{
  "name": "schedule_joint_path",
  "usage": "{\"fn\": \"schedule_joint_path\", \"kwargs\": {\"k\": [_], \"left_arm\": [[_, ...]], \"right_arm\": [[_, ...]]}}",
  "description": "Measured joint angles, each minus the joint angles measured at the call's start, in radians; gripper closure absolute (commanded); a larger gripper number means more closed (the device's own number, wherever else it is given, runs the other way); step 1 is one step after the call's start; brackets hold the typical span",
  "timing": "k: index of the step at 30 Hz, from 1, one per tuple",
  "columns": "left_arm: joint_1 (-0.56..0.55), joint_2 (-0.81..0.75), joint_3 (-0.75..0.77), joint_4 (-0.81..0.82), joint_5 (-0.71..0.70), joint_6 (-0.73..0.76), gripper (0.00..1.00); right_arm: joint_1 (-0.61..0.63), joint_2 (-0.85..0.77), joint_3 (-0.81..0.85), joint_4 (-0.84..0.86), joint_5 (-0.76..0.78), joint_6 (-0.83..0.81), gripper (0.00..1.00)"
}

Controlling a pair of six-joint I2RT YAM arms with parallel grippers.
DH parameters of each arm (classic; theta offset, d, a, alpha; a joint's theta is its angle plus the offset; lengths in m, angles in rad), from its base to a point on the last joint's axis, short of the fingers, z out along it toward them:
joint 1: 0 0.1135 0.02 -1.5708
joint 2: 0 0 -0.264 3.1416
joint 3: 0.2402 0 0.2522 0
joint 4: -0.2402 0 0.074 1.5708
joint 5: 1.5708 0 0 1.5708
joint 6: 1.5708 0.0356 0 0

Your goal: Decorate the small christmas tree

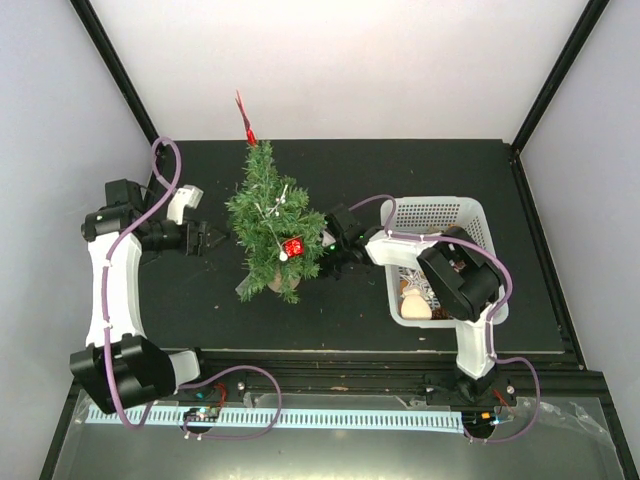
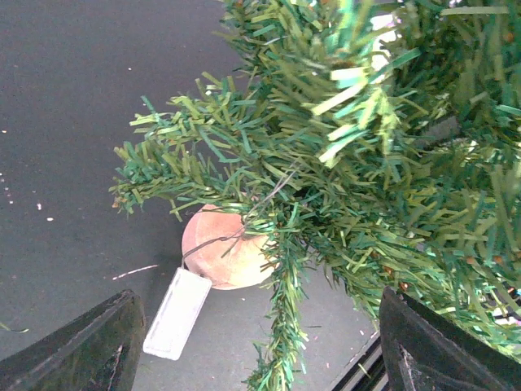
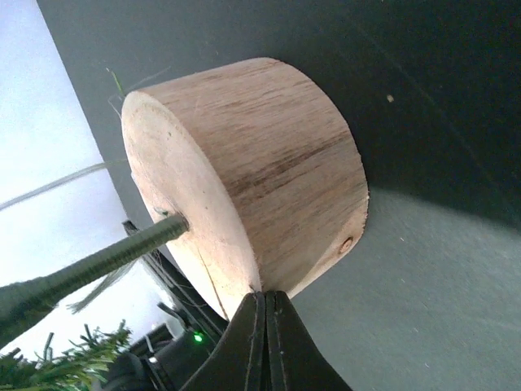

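Left hand (image 1: 210, 238): spread wide, just left of the small christmas tree (image 1: 270, 225), clear of its branches. Right hand (image 3: 264, 303): fingers pressed together, tips at lower edge of round wooden base (image 3: 252, 171). Tree upright on dark worktop (image 1: 420, 165) between the 2 hands, red ornament (image 1: 293, 247) on right side. White basket (image 1: 430, 212) further right.

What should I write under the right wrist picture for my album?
The right gripper, shut, next to the round wooden base of the small christmas tree.
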Motion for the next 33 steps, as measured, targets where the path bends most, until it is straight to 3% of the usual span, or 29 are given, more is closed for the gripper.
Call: {"fn": "schedule_joint_path", "kwargs": {"k": [13,22,33], "left_arm": [[0.074,-0.079,-0.031,0.004,-0.074,0.011,0.21],[0.114,-0.071,-0.127,0.008,-0.089,0.08,0.3],[0.113,-0.012,-0.148,0.013,-0.086,0.121,0.32]], "right_arm": [[-0.002,0.122,0.134,0.114,0.072,0.163,0.97],[-0.025,0.153,0.2,0.036,0.119,0.14,0.97],[-0.039,0.153,0.209,-0.029,0.124,0.091,0.92]]}}
